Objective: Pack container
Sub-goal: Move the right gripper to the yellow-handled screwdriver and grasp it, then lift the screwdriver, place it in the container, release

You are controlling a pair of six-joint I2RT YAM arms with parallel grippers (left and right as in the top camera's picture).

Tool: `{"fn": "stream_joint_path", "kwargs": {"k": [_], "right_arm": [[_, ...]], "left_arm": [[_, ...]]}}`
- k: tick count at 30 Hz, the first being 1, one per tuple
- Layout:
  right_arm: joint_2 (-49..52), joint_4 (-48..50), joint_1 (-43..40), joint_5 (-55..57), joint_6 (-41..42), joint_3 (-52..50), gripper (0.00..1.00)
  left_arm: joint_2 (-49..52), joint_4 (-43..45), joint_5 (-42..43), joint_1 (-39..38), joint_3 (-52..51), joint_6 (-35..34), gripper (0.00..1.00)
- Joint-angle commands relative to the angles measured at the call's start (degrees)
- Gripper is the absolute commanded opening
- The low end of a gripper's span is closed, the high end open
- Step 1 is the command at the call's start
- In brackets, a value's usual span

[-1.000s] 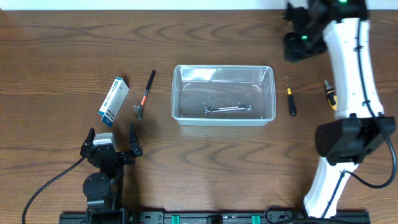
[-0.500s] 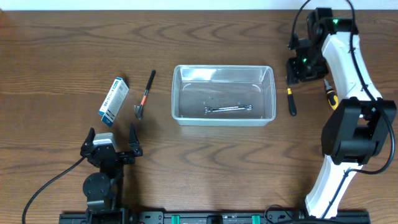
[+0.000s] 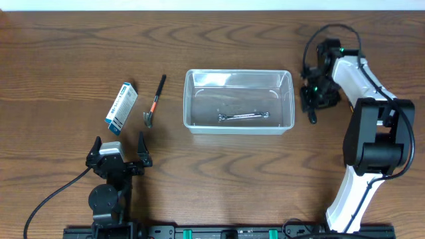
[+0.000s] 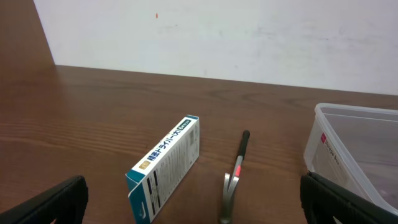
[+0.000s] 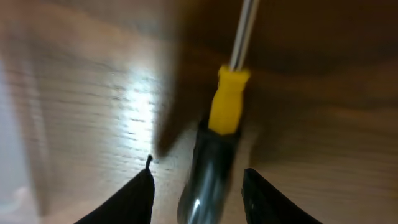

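"Where is the big clear container (image 3: 238, 72)?"

"In the middle of the view from above, with a wrench (image 3: 244, 117) lying inside."

"And the right gripper (image 5: 198, 180)?"

"Just right of the container, low over a screwdriver (image 5: 228, 99). Its fingers are apart, one on each side of the handle."

"The left gripper (image 3: 119, 141)?"

"Lower left, fingers spread wide."

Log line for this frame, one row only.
right gripper: open, straddling screwdriver handle | left gripper: open, holding nothing | container: holds wrench | hammer, box: outside
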Motion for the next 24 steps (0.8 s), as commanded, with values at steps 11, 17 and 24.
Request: {"fn": "stream_joint_path", "kwargs": {"k": [11,17,24], "right_arm": [[-0.7,3.7,-0.7,2.6,2.3,-3.8,0.35],[-0.7,3.5,-0.7,4.7,3.0,-3.8,0.19],[-0.7,3.5,-0.7,4.9,3.1,-3.7,0.03]], "left_arm": [[0.0,-0.9,0.0,-0.2,-1.6,0.3,0.98],[0.0,-0.9,-0.1,-0.2,-1.6,0.3,0.98],[0.0,-0.9,0.0,-0.2,-1.6,0.3,0.98]]}}
